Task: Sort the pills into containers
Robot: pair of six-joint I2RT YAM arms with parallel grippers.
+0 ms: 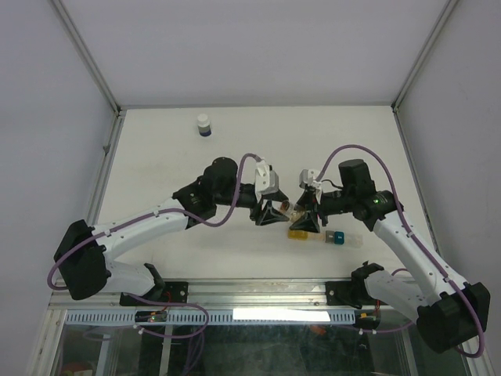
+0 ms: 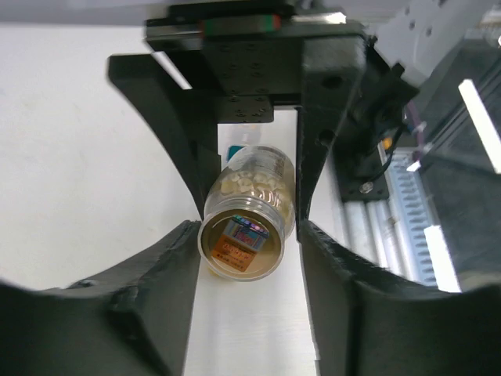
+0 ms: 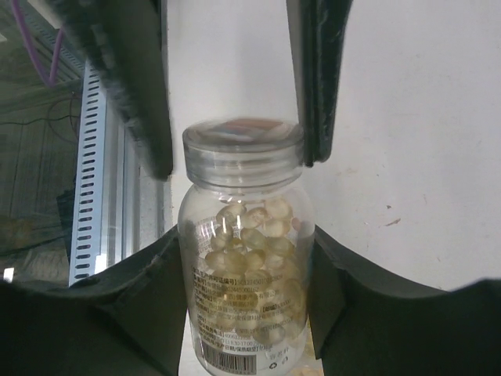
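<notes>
Worktop white and walled in. Bottle stood alone at the far side, well away from the work.

Both arms were folded inward and met near mid-worktop. The left arm reached in from the left and the right arm from the right, wrists nearly facing.

Small capped bottles lay on the worktop just nearward of the meeting point. A yellow cap sat under the right claw and a teal one further right.

The vial was held between the two claws, above the worktop as far as I could judge. Its long axis ran claw to claw, roughly left-right.

The right claw was about half open, fingers pressed to either side of the vial's body. The left claw was open around the cap, a finger on each side.

So the cap end pointed at the left claw and the base at the right.

Pills were all inside the vial, pale tan, heaped behind the label. I saw none in the small bottles, though they were too small to read from above.

My judgement was that the cap had to come off next. The left wrist would twist about the vial's axis while the right held the body steady. The right arm was nearer the small bottles for pouring.
</notes>
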